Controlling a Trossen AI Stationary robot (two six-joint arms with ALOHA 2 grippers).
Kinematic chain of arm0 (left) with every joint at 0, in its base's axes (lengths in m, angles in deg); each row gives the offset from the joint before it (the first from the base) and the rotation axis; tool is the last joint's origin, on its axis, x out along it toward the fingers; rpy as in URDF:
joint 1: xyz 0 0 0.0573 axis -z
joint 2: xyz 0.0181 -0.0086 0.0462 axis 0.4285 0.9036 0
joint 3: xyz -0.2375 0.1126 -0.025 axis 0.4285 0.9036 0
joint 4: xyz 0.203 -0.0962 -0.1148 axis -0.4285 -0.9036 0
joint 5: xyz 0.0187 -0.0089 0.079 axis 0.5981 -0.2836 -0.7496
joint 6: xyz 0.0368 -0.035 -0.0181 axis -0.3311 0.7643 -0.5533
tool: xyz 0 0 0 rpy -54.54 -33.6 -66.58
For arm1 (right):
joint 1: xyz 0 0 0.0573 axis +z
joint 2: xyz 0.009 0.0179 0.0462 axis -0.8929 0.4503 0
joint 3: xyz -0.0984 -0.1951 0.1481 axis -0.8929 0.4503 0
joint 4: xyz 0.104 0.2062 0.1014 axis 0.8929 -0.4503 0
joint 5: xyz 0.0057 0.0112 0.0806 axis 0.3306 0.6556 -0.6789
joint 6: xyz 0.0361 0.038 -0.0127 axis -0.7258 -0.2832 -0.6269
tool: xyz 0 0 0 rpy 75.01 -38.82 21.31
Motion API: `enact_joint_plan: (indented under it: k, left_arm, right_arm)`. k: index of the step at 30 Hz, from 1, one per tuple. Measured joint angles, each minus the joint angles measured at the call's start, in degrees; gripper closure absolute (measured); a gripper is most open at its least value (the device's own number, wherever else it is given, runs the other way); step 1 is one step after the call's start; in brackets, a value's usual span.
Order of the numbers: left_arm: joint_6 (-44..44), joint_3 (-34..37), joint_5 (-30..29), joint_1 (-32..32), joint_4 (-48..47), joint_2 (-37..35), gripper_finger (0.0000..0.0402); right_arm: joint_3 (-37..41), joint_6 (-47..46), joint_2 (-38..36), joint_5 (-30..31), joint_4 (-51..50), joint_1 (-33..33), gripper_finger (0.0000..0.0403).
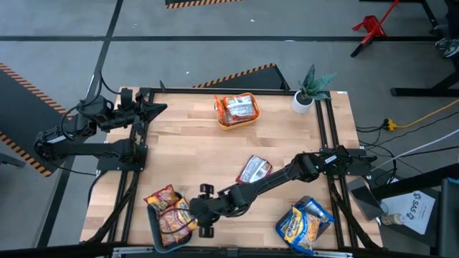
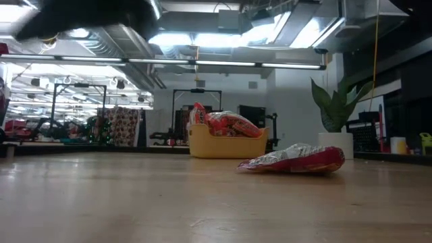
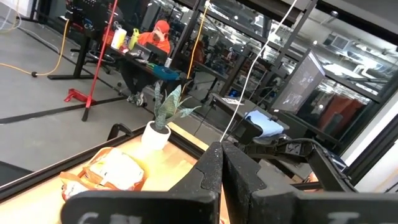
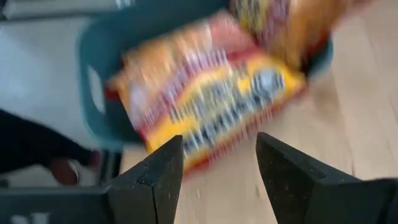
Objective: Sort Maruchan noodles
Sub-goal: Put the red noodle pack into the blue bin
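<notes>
Right gripper (image 4: 214, 168): hanging over the front-left part of the table, fingers standing apart with nothing between them, pointing at the teal bin (image 1: 159, 228); its wrist view is looking down on an orange-yellow packet (image 4: 211, 106) lying half over the bin's rim

Teal bin: holding orange-yellow Maruchan packets (image 1: 171, 211), some spilling over the edge onto the wood

Red-silver packet (image 1: 254, 170): lying loose and flat on the table near mid-table, just beside the right arm's forearm; also showing in the low view (image 2: 297, 160) as the only packet out of a bin

Orange-yellow bin (image 1: 237, 111): at the far side of the table, filled with red-silver packets

Blue-white packets (image 1: 305, 226): piled at the front right, their container hidden beneath them

Left gripper (image 3: 221, 180): parked off the table's far-left corner, fingers pressed together, holding nothing

Potted plant (image 1: 310, 89): standing at the far-right corner

Step in hand, judged: an orange-yellow packet appears just delivered to the teal bin. Next move, judged: swinging back over mid-table, lowering onto the loose red-silver packet, and carrying it to the orange-yellow bin
</notes>
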Motion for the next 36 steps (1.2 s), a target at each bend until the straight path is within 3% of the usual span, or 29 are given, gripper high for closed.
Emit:
enact_joint_plan:
  k: [8, 14, 17, 22, 29, 36]
  left_arm:
    - [1.09, 0.0, 0.55, 0.0, -0.02, 0.0, 0.0401]
    - [1.64, 0.0, 0.94, 0.0, -0.62, -0.02, 0.0401]
    - [1.94, 0.0, 1.05, 0.0, -1.46, 0.0, 0.0401]
    - [2.01, 0.0, 1.95, 0.0, -1.9, 0.0, 0.0401]
    - [3.33, 0.0, 1.97, 0.0, -2.13, -0.02, 0.0401]
    - [3.41, -0.02, 1.97, 0.0, -3.99, 0.22, 0.0401]
  right_arm:
    - [-0.49, -2.75, 2.43, 1.15, 6.87, 0.0, 0.0214]
    - [-1.13, -7.55, -2.89, 12.97, -5.79, 0.82, 0.0214]
    - [0.06, -8.07, -1.83, 14.11, -7.69, 1.46, 0.0214]
    - [0.31, -13.2, 2.47, 10.73, -5.4, 2.04, 0.0214]
    - [0.2, -9.71, 3.65, 6.28, 11.1, 1.79, 0.0215]
    - [0.25, -6.91, 3.67, -0.99, 7.77, 1.28, 0.0249]
